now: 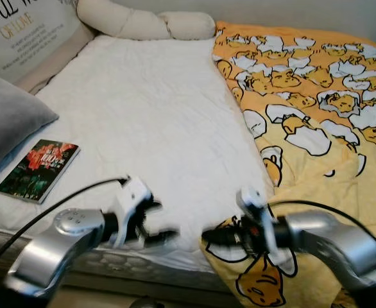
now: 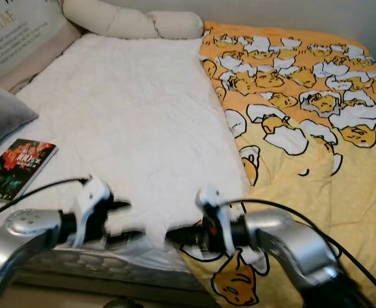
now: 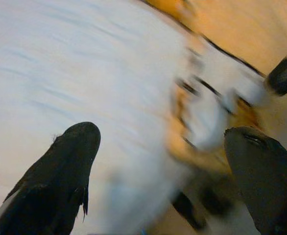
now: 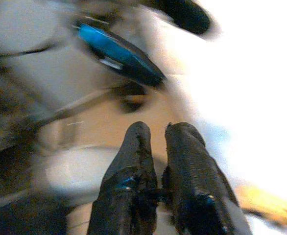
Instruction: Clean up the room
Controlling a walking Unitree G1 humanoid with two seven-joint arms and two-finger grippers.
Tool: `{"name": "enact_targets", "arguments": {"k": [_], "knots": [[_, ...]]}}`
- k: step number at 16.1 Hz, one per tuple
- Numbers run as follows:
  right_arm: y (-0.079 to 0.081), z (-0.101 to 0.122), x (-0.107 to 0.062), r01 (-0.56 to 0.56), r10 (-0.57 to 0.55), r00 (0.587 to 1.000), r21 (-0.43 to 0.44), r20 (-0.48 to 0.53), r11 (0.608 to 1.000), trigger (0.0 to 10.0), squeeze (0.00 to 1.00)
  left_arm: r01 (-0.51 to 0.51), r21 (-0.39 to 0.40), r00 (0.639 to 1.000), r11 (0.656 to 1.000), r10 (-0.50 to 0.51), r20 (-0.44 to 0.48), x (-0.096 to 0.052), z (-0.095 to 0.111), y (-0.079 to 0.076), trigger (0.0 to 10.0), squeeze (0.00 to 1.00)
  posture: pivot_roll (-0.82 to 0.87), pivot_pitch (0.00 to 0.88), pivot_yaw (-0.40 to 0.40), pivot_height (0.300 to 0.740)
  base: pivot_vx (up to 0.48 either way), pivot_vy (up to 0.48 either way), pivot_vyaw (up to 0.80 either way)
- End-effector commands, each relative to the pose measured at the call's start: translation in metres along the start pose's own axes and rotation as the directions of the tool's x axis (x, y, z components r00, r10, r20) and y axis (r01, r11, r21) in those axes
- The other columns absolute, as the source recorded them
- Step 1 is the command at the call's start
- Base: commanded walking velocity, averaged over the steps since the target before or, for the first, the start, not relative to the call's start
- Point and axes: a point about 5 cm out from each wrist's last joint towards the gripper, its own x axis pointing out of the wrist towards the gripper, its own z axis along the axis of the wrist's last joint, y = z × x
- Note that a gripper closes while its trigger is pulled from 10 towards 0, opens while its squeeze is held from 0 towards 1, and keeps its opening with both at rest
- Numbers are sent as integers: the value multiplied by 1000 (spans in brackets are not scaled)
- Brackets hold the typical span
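A yellow blanket printed with white-and-yellow egg figures covers the right half of the bed, and its front corner hangs over the bed's front edge. A white mattress pad covers the left half. A dark book with a red cover picture lies at the front left of the pad. My left gripper hovers open over the pad's front edge, its fingers wide apart. My right gripper faces it from beside the blanket corner, fingers together with nothing seen between them. Both wrist views are blurred.
A grey pillow lies at the left edge above the book. A lettered cushion and a cream bolster sit at the head of the bed. Floor shows below the bed's front edge.
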Motion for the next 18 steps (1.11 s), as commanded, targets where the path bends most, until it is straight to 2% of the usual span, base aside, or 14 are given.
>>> {"name": "enact_targets", "arguments": {"k": [1,2,4,5,6,9,10,11,13,16,18], "knots": [[-19,0,-7,197,-197,980,-10,7,980,10000,1000,-148,20,988,989,147,44,0,8,13,10000,0,11,0,24,740,0,0,0],[-29,-3,-7,317,-317,948,1,8,948,10000,1000,-236,7,969,972,235,72,3,11,18,10000,0,10,0,21,740,0,0,0],[-49,-17,-7,563,-562,827,72,-37,824,10000,1000,-317,-1,943,948,315,102,9,14,21,10000,0,7,0,21,740,0,0,0],[-57,-29,-8,686,-683,727,112,-72,719,10000,416,-367,-28,921,930,367,133,13,18,22,10000,0,1,0,27,740,0,0,0],[-58,-34,-7,721,-717,692,126,-81,681,10000,0,-383,-32,913,923,384,137,15,19,23,10000,0,-2,0,30,740,0,0,0],[-58,-44,-6,784,-781,618,141,-94,604,10000,0,-383,-49,908,922,386,162,23,21,22,10000,0,-25,0,55,740,0,0,0],[-58,-45,-6,793,-789,606,144,-95,592,10000,0,-379,-46,910,924,381,161,24,21,21,10000,0,-25,0,55,740,0,0,0],[-60,-47,-6,818,-814,572,136,-100,558,10000,0,-375,-46,912,926,377,160,27,21,21,10000,0,-34,0,67,740,0,0,0],[-61,-47,-7,833,-828,552,124,-101,540,10000,0,-376,-46,912,925,378,159,28,21,21,10000,0,-38,0,72,740,-259,0,0],[-61,-46,-8,853,-855,514,147,-69,500,10000,0,-387,-35,908,921,388,161,28,19,23,10000,0,-40,0,75,740,0,0,0],[-60,-47,-9,861,-863,501,142,-63,489,10000,0,-389,-33,907,920,389,163,28,17,22,10000,0,-43,0,77,740,0,0,0]]}}
